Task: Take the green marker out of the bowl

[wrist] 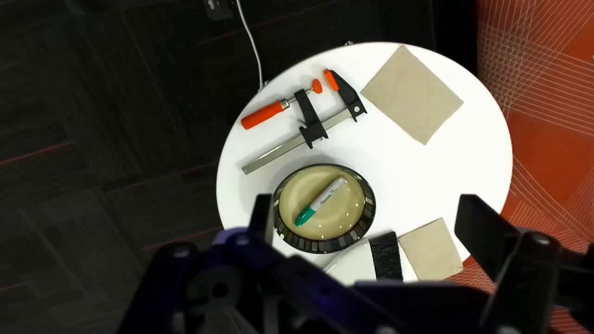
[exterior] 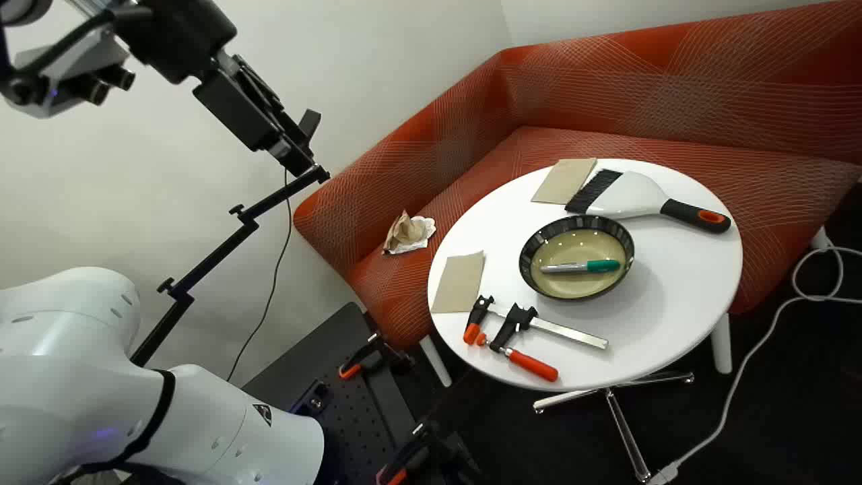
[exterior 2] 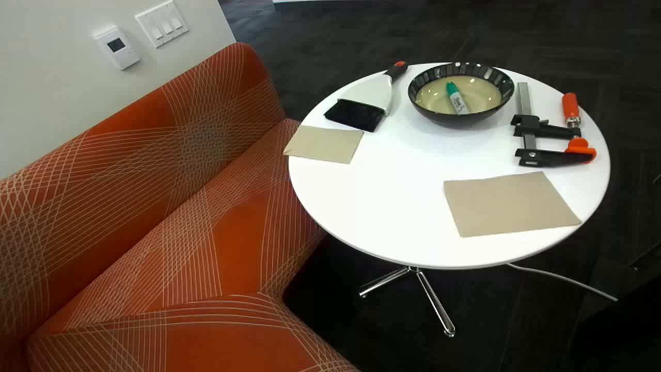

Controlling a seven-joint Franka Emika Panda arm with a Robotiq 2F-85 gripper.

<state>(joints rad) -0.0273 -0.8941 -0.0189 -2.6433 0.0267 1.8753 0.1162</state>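
Spread wide with nothing held, the pincer [wrist: 366, 208] spans the lower half of the wrist view, its black fingers [wrist: 478, 222] standing just left of centre and toward the right edge; in an exterior view it hangs at upper left, angled toward the lower right. A red-orange patterned sofa [exterior: 606, 87] runs from centre to upper right of that frame. In front of it, right of centre, stands a round white table [exterior: 673, 323]. On the tabletop, toward upper right, lies a white hand brush [exterior: 636, 195] with black bristles, and at lower left a bar clamp [exterior: 518, 320] with red grips. Between them sits the dark-rimmed bowl [exterior: 576, 246], cream inside. Two tan paper sheets [exterior: 459, 283] lie at the table's left and upper edges, the upper one just beside the bristles. In all three views the green-capped Sharpie marker [exterior: 582, 267] lies inside the bowl, slanting in the wrist view with cap at lower left.
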